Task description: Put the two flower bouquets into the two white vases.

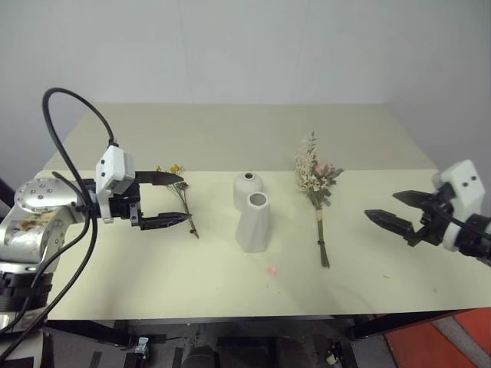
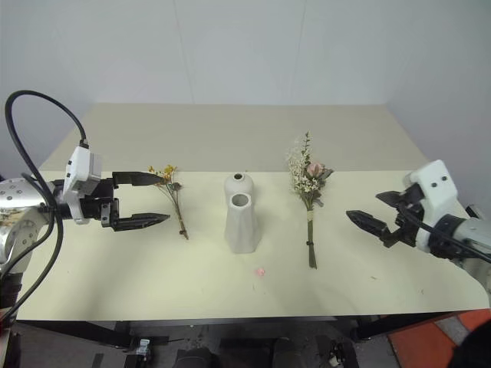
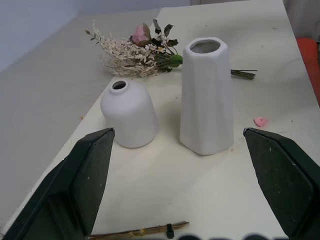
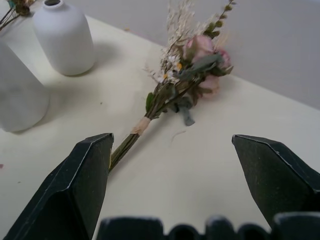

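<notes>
Even soft light, faint shadows, sharp pics

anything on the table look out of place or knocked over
One oddity: a small pink scrap lies loose on the table in front of the taller vase, perhaps a fallen petal. Both vases stand upright, the short vase just behind; the small sprig and the larger bouquet lie flat, intact.

No legible text or labels.
</notes>
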`<move>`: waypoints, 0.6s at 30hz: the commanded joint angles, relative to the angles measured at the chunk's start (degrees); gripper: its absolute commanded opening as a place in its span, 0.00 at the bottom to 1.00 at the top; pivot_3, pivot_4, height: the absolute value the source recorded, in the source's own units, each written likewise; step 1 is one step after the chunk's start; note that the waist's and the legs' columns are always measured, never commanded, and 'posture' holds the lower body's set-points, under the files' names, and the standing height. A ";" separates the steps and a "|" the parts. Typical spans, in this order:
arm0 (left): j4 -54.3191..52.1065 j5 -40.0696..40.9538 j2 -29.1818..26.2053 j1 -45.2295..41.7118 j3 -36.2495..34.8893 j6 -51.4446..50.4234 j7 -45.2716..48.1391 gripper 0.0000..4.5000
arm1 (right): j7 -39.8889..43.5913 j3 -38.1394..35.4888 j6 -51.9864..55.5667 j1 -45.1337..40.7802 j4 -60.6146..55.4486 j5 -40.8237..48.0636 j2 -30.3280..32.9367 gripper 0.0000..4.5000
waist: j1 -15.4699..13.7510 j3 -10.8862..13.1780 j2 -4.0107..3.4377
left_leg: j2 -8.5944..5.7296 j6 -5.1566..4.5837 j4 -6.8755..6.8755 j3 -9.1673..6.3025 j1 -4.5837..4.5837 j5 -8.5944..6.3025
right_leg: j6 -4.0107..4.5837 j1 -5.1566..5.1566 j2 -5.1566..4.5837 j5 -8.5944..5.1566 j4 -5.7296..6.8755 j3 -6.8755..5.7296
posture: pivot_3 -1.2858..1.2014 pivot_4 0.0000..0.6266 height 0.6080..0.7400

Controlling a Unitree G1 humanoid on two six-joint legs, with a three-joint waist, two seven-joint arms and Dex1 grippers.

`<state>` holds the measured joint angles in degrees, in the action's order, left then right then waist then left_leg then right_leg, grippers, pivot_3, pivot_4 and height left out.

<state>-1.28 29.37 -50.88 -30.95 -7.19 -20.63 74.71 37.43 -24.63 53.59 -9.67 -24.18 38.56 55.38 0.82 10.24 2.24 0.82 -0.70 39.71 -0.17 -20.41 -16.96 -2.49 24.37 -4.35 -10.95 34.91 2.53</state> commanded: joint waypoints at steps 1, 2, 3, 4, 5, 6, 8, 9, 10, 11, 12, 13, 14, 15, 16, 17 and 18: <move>1.21 -0.48 0.33 -2.98 0.72 1.91 1.11 1.00 | -0.10 -0.06 0.73 -2.80 0.23 0.21 1.47 1.00 | 0.00 0.00 0.00 | 0.00 0.00 0.00 0.00 -0.02 0.00 | 0.01 0.01 -0.01 0.01 -0.01 0.00 | 0.52 0.24 1.00; 1.60 -0.72 0.43 -3.41 1.09 2.13 1.30 1.00 | -0.08 0.09 0.92 -3.33 0.44 0.32 1.40 1.00 | -0.01 0.00 0.00 | -0.01 -0.01 0.00 0.00 -0.03 -0.01 | 0.04 0.01 -0.02 0.03 -0.02 0.00 | 0.52 0.24 1.00; 1.86 -1.06 0.49 -3.72 1.53 2.32 1.44 1.00 | -0.06 0.19 1.25 -3.78 0.55 0.49 1.37 1.00 | -0.01 0.00 0.00 | -0.01 -0.03 0.00 0.00 -0.06 -0.01 | 0.10 0.01 -0.02 0.07 -0.05 0.00 | 0.52 0.24 1.00; 2.09 -1.34 0.53 -3.93 1.88 2.54 1.56 1.00 | -0.04 0.33 1.48 -4.13 0.61 0.55 1.36 1.00 | 0.00 0.00 0.00 | -0.01 -0.04 0.00 0.00 -0.06 -0.02 | 0.15 0.02 -0.03 0.10 -0.05 0.00 | 0.52 0.24 1.00; 2.24 -1.34 0.73 -4.16 2.19 2.61 1.76 1.00 | -0.32 0.80 2.54 -5.20 0.98 1.02 1.21 1.00 | 0.02 0.00 0.00 | -0.02 -0.05 0.00 0.00 -0.08 -0.03 | 0.27 0.03 -0.03 0.17 -0.05 0.00 | 0.52 0.24 1.00; 2.34 -1.31 0.95 -4.41 2.45 2.71 2.03 1.00 | -0.43 1.50 3.11 -6.20 1.32 1.09 1.26 1.00 | 0.08 0.00 0.00 | -0.01 -0.07 0.00 0.00 -0.09 -0.04 | 0.31 0.04 -0.02 0.19 -0.06 -0.01 | 0.52 0.24 1.00; 2.63 -1.21 1.40 -4.92 2.74 2.93 2.40 1.00 | -0.61 2.75 4.44 -8.08 2.03 1.19 1.38 1.00 | 0.14 0.00 0.00 | -0.01 -0.07 0.00 0.00 -0.11 -0.04 | 0.34 0.07 -0.02 0.21 -0.06 0.00 | 0.52 0.24 1.00; 2.88 -1.26 1.61 -5.24 2.86 3.10 2.53 1.00 | -0.83 3.42 5.32 -9.11 2.45 1.16 1.46 1.00 | 0.13 0.00 0.00 | -0.01 -0.07 0.02 0.00 -0.12 -0.04 | 0.34 0.07 -0.02 0.21 -0.05 0.00 | 0.52 0.24 1.00; 3.23 -1.34 1.85 -5.62 3.00 3.41 2.77 1.00 | -1.04 4.25 6.03 -10.34 3.04 1.00 1.42 1.00 | 0.10 0.00 0.00 | 0.00 -0.07 0.02 0.00 -0.12 -0.04 | 0.35 0.08 -0.01 0.22 -0.04 -0.01 | 0.52 0.24 1.00; 3.32 -1.31 2.00 -5.83 3.06 3.54 2.96 1.00 | -1.32 4.79 7.05 -11.36 3.47 1.02 1.41 1.00 | 0.07 0.00 0.01 | 0.00 -0.07 0.03 -0.01 -0.12 -0.04 | 0.35 0.08 0.00 0.21 -0.03 -0.02 | 0.52 0.24 1.00; 3.54 -1.39 2.12 -6.09 3.16 3.68 3.13 1.00 | -1.65 5.55 7.96 -12.47 3.96 0.87 1.34 1.00 | 0.07 0.00 0.01 | 0.00 -0.07 0.03 -0.01 -0.12 -0.04 | 0.34 0.09 0.00 0.21 -0.03 -0.02 | 0.52 0.24 1.00; 3.51 -1.41 2.17 -6.18 3.19 3.69 3.20 1.00 | -1.83 5.93 8.64 -13.13 4.21 0.81 1.34 1.00 | 0.07 0.00 0.00 | 0.00 -0.07 0.03 -0.01 -0.11 -0.04 | 0.34 0.08 0.00 0.21 -0.03 -0.02 | 0.52 0.24 1.00; 3.68 -1.45 2.27 -6.35 3.26 3.76 3.33 1.00 | -2.67 6.85 10.62 -14.63 4.80 0.88 1.15 1.00 | 0.08 0.00 0.00 | 0.00 -0.07 0.03 -0.01 -0.12 -0.04 | 0.35 0.09 0.00 0.21 -0.03 -0.02 | 0.52 0.24 1.00; 3.78 -1.48 2.34 -6.45 3.33 3.87 3.44 1.00 | -4.09 8.09 13.53 -16.88 5.69 0.93 0.58 1.00 | 0.18 0.00 0.00 | 0.00 -0.07 0.03 -0.01 -0.13 -0.04 | 0.35 0.10 -0.01 0.22 -0.04 -0.02 | 0.52 0.24 1.00; 3.78 -1.53 2.39 -6.48 3.41 3.96 3.44 1.00 | -5.81 9.24 17.18 -19.72 6.88 1.15 -0.60 1.00 | 0.36 0.01 0.00 | 0.00 -0.07 0.03 -0.01 -0.12 -0.04 | 0.36 0.10 -0.01 0.22 -0.03 -0.01 | 0.52 0.24 1.00; 3.78 -1.54 2.44 -6.50 3.47 4.03 3.46 1.00 | -7.37 10.43 20.91 -22.66 8.15 1.25 -1.83 1.00 | 0.48 0.01 0.00 | 0.00 -0.07 0.04 0.00 -0.14 -0.04 | 0.38 0.12 -0.02 0.24 -0.02 0.01 | 0.52 0.24 1.00; 3.76 -1.56 2.50 -6.50 3.49 4.04 3.42 1.00 | -8.70 11.36 24.21 -25.54 9.70 1.25 -3.42 1.00 | 0.56 0.01 0.00 | 0.00 -0.07 0.06 0.00 -0.15 -0.04 | 0.39 0.13 -0.01 0.25 -0.02 0.01 | 0.52 0.24 1.00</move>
<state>3.21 27.79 -48.17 -36.33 -3.10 -17.47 77.96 31.12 -13.73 72.66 -32.11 -15.61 39.27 52.91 1.38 10.25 2.24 0.82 -0.78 39.77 -0.18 -20.55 -17.00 -2.08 24.50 -4.34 -10.69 34.91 2.54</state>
